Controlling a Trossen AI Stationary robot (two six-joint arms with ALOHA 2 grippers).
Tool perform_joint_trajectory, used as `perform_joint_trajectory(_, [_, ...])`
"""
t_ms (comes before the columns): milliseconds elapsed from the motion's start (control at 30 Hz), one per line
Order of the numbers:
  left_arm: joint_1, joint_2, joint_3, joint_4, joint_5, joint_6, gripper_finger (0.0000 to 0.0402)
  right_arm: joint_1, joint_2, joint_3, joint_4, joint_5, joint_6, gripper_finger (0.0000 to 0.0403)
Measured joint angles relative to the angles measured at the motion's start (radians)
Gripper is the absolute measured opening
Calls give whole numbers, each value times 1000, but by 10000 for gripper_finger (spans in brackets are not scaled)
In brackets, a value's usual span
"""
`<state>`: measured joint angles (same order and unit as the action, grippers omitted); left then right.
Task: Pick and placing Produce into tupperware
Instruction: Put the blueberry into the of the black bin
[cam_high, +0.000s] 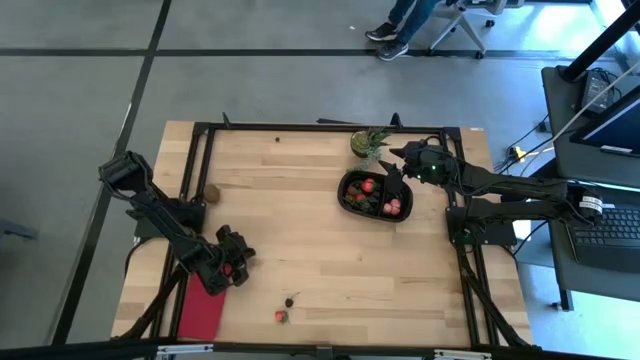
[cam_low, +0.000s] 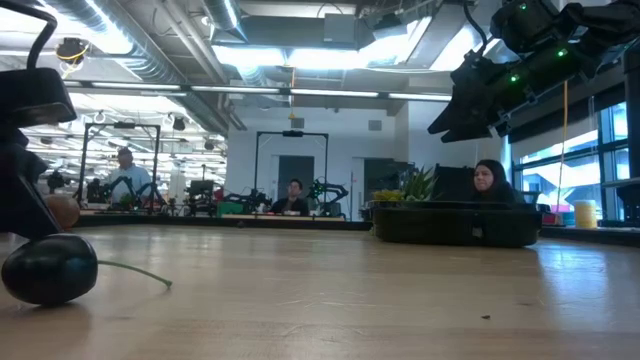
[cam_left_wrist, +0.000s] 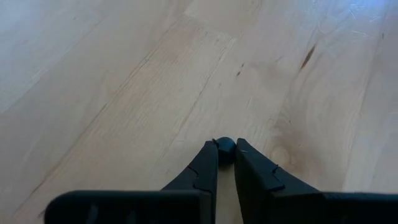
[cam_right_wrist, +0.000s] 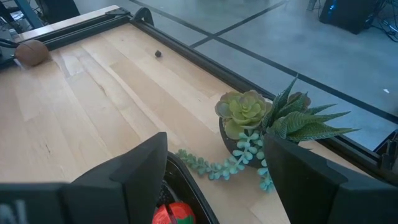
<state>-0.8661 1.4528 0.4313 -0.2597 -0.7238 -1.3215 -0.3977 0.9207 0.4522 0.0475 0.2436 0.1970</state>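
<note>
Looking down from the high view, we find no readable brand, label or writing anywhere on the table (cam_high: 300, 200), a pale wood-grain top in a black metal frame.

Left gripper (cam_left_wrist: 226, 149): near the table's 8 o'clock corner, beside the flat red cloth (cam_high: 202, 314). In the left wrist view its two dark wedge-shaped fingers (cam_left_wrist: 205, 165) are pressed nearly together, pinching a small, round, dark berry (cam_left_wrist: 225, 145) at their tips, just above the wood.

Tupperware (cam_high: 376, 195): a black, shallow, oval plastic container with a raised rim, lying at about 2 o'clock on the table; its long axis runs from 10 to 4 o'clock. Inside we see red, strawberry-like pieces (cam_high: 368, 186) with green tops.

Right gripper (cam_high: 392, 172): hovering over the tupperware's far rim, fingers (cam_right_wrist: 140, 171) spread wide with nothing between them.

Loose produce: a dark berry (cam_high: 290, 301) and a red piece (cam_high: 281, 316) lie near 6 o'clock; a tiny dark berry (cam_high: 276, 139) sits near 12 o'clock, and a brown round piece (cam_high: 212, 193) near 9 o'clock.

Potted succulent (cam_high: 368, 142): green, with a rosette, spiky leaves and trailing beads, just beyond the tupperware.
</note>
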Motion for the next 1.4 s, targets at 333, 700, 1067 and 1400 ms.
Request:
perform_joint_trajectory(333, [108, 0, 0, 22, -67, 16, 24, 0, 0, 0, 2, 0, 0, 268])
perform_joint_trajectory(700, [445, 0, 0, 552, -3, 555, 24, 0, 0, 0, 31, 0, -24, 268])
perform_joint_trajectory(1067, [849, 2, 89, 997, 469, 1088, 25, 0, 0, 0, 63, 0, -46, 268])
perform_joint_trajectory(1400, [994, 270, 390, 977, 723, 1224, 30, 0, 0, 0, 66, 0, -43, 268])
